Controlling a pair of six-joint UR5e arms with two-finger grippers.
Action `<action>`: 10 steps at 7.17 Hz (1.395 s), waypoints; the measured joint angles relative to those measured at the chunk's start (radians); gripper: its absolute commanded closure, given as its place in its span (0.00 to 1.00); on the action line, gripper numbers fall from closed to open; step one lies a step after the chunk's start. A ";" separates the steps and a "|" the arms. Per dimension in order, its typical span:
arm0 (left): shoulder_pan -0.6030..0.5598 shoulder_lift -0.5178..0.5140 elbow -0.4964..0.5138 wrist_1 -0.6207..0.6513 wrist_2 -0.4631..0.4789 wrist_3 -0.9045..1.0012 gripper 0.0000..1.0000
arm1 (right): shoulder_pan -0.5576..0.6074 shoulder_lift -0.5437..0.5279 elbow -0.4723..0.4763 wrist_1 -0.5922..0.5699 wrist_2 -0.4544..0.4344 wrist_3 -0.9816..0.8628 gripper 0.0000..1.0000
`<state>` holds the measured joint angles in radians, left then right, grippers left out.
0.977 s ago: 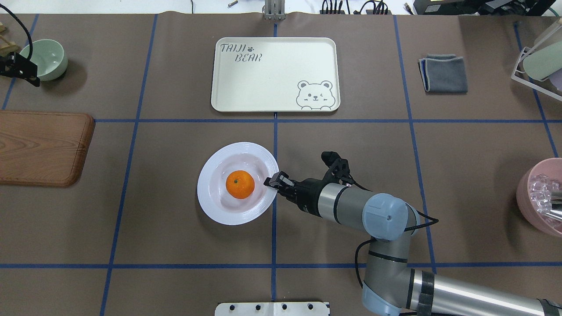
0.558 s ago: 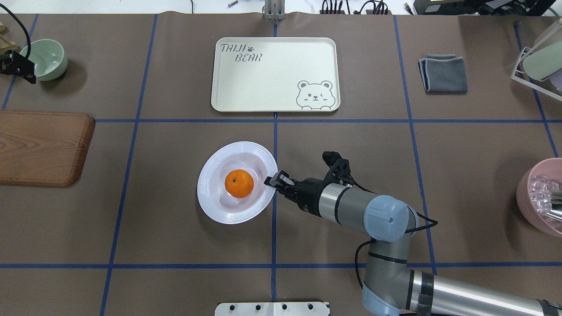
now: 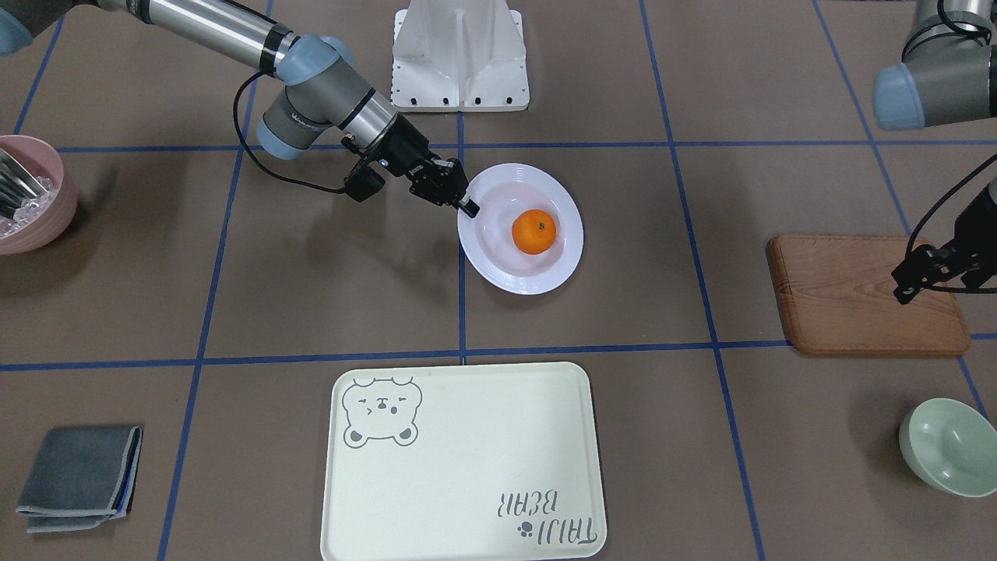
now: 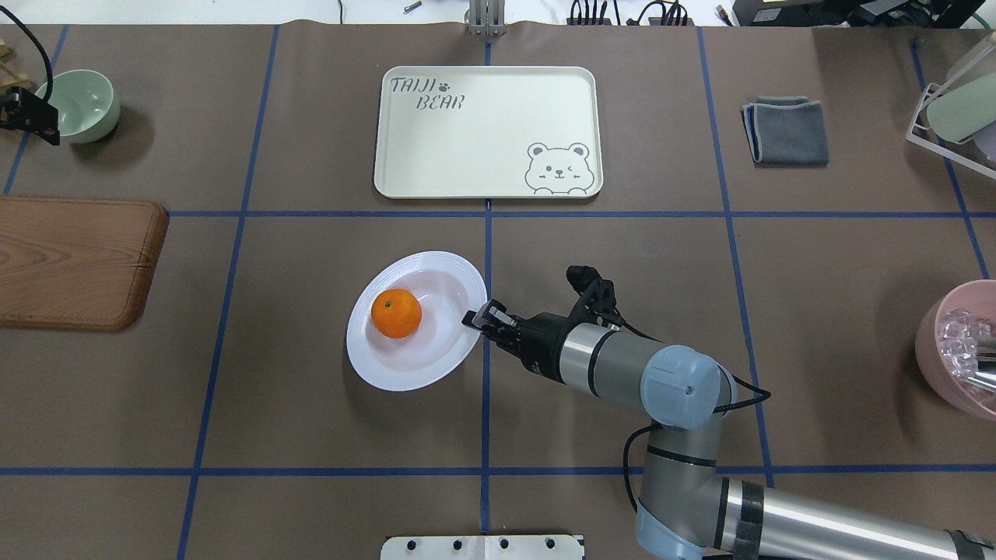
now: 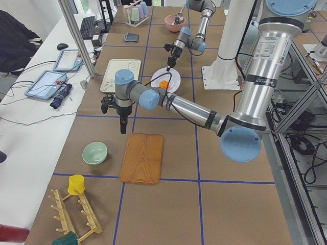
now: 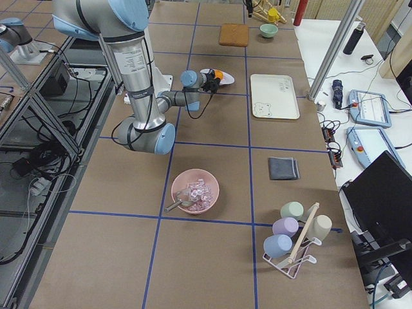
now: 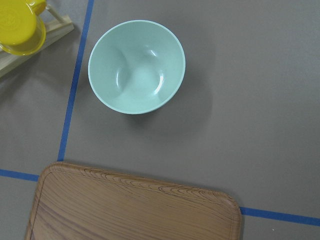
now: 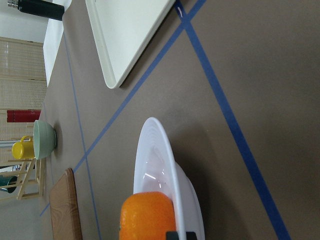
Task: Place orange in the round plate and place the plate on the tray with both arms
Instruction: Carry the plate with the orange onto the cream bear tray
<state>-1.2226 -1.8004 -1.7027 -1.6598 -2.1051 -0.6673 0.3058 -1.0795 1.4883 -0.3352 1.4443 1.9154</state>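
Observation:
The orange (image 4: 396, 313) lies in the white round plate (image 4: 424, 354), against its left side. My right gripper (image 4: 476, 319) is shut on the plate's right rim, and that side is raised so the plate tilts down to the left. The front-facing view shows the same grip, the right gripper (image 3: 467, 206) on the plate (image 3: 537, 273) holding the orange (image 3: 534, 231). The right wrist view shows the rim edge-on. The cream bear tray (image 4: 482, 132) lies beyond the plate with nothing on it. My left gripper (image 3: 935, 284) hovers far to the left over the board's edge, open and holding nothing.
A brown wooden board (image 4: 74, 260) and a pale green bowl (image 4: 82, 105) are at the left. A folded grey cloth (image 4: 786, 131), a cup rack (image 4: 953, 109) and a pink bowl (image 4: 945, 350) of ice are at the right.
The plate's right rim has risen in the right gripper, tilting the plate. The orange rolled from the centre to the plate's left side. The left gripper drew back further left.

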 measured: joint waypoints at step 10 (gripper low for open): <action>0.003 -0.034 0.004 0.008 -0.009 -0.001 0.02 | 0.233 0.111 -0.174 0.001 -0.182 0.241 1.00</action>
<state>-1.2196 -1.8341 -1.6989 -1.6516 -2.1144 -0.6687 0.5386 -0.9686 1.3142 -0.3341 1.2621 2.1559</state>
